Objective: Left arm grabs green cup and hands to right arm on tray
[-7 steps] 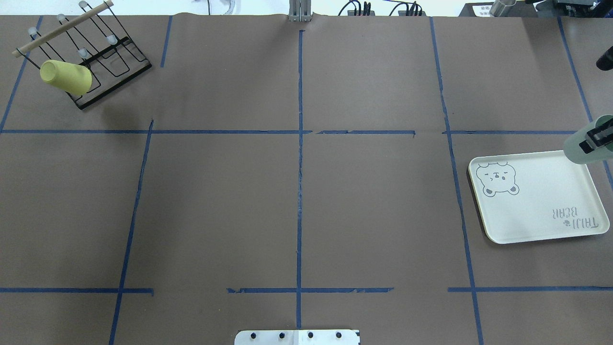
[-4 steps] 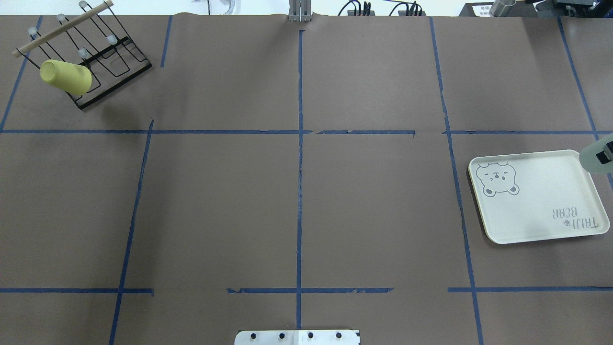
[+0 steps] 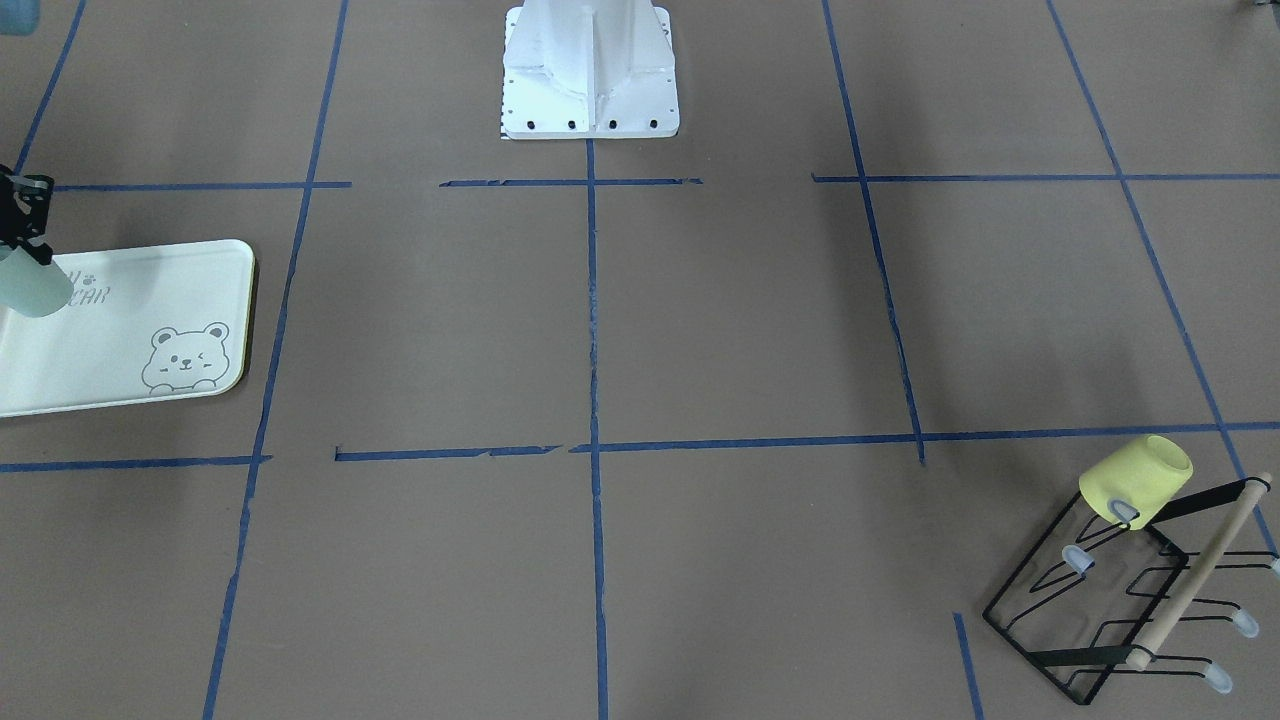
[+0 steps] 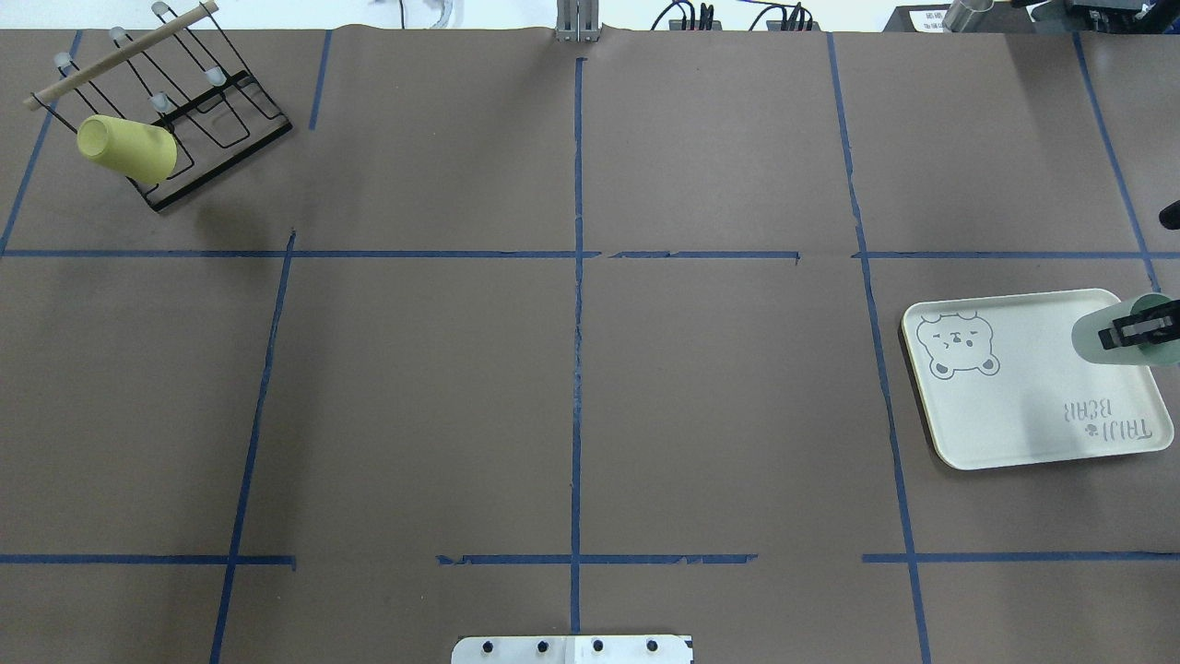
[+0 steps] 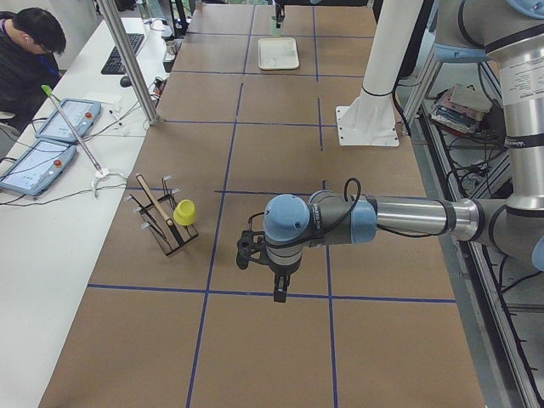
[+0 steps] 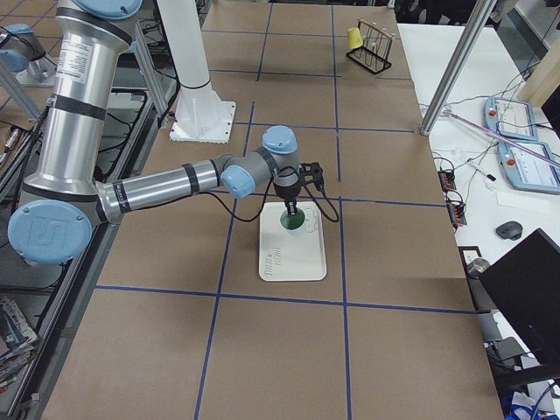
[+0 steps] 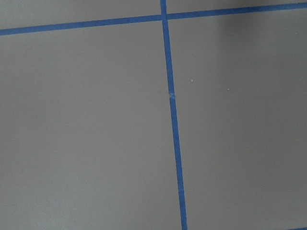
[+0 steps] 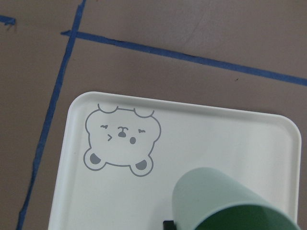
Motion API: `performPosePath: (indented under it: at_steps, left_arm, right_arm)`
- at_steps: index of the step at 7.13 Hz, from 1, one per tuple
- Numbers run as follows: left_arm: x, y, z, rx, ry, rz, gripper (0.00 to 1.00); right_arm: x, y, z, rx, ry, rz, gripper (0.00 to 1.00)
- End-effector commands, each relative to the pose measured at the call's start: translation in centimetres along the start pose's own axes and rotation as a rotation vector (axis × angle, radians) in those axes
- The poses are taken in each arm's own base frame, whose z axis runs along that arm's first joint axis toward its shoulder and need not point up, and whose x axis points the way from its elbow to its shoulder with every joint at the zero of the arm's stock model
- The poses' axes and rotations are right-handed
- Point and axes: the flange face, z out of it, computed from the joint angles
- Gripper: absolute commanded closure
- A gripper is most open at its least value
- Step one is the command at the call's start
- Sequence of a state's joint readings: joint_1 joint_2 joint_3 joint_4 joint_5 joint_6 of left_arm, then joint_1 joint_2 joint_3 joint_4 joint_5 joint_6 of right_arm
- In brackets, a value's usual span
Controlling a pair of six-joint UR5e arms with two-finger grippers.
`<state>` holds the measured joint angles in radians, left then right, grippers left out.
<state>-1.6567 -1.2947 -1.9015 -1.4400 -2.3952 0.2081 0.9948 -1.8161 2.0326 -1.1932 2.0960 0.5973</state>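
Over the pale cream rectangular tray [image 4: 1014, 406], jaws of the grey right arm [image 6: 157, 188] grasp the small mint-green plastic cup [image 4: 1086, 341] tilted, seemingly for setting down; whether the left arm [image 5: 408, 217] has its jaws clenched, I cannot tell.

green cup [image 4: 1086, 337] in right fingers [image 4: 1138, 329], moved in from view's edge, now over right end of tray [image 4: 1014, 406]

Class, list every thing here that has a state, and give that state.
green cup: gripped, over the tray
right tool: shut on green cup
left tool: open or shut unclear
tray: flat on table
yellow cup: hung on rack
rack: standing on table
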Motion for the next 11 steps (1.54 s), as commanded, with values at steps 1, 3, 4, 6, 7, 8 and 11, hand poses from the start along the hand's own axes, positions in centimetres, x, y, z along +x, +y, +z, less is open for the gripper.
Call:
performPosePath:
  at_steps: [1, 3, 4, 6, 7, 8, 11]
  left_arm:
    - [-0.1, 0.0, 0.1, 0.000, 0.001, -0.001, 0.00]
    - [-0.1, 0.0, 0.1, -0.001, 0.003, -0.003, 0.00]
    - [-0.1, 0.0, 0.1, -0.001, 0.003, -0.003, 0.00]
    - [-0.1, 0.0, 0.1, 0.000, 0.002, -0.001, 0.00]
    - [-0.1, 0.0, 0.1, 0.000, 0.002, -0.001, 0.00]
    - [0.0, -0.1, 0.0, 0.001, 0.002, 0.000, 0.00]
    - [0.0, -0.1, 0.0, 0.001, -0.001, 0.000, 0.00]
  right_arm:
    - [-2.9, 1.7, 4.1, -0.026, 0.039, 0.004, 0.99]
    - [-2.1, 2.1, 5.9, -0.073, 0.045, 0.009, 0.96]
    - [-2.1, 2.1, 6.0, -0.080, 0.043, 0.010, 0.90]
    - [-2.5, 1.5, 6.4, -0.079, 0.041, 0.009, 0.53]
    - [-2.8, 1.2, 6.4, -0.073, 0.036, 0.011, 0.18]
    - [-2.9, 1.2, 6.1, -0.067, 0.030, 0.011, 0.00]
    - [-1.0, 0.1, 1.6, -0.076, -0.082, 0.025, 0.00]
